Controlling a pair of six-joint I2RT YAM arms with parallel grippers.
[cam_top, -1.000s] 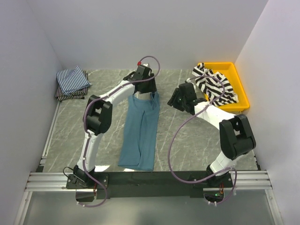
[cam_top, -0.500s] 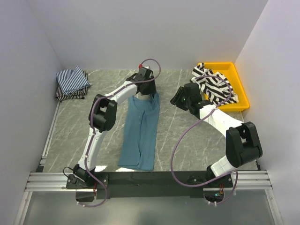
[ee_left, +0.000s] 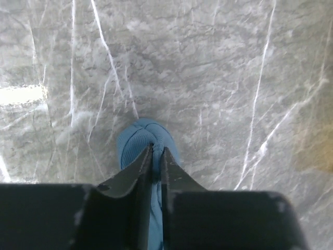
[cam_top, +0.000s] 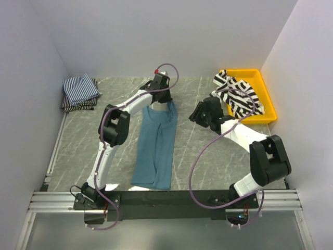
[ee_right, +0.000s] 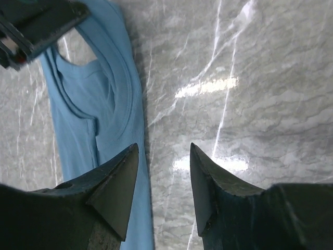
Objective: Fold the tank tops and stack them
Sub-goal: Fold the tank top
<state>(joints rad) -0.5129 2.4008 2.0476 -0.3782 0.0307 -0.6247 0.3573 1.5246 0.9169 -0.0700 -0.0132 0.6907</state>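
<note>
Since a second ago the left gripper (ee_left: 156, 148) has closed: its fingers now pinch the teal tank top (cam_top: 155, 146) at its strap end. This top lies flat on the surface (cam_top: 208, 156), well left of the yellow tray (cam_top: 244, 71). Fingers of the right gripper (ee_right: 164, 151) stand apart, empty, between tray and top. I judge the cloth light, limp and likely to sag; the neighbouring strap is the matching hold.

1. you have no text, label, brand, number or sign to read in any of the three views.
</note>
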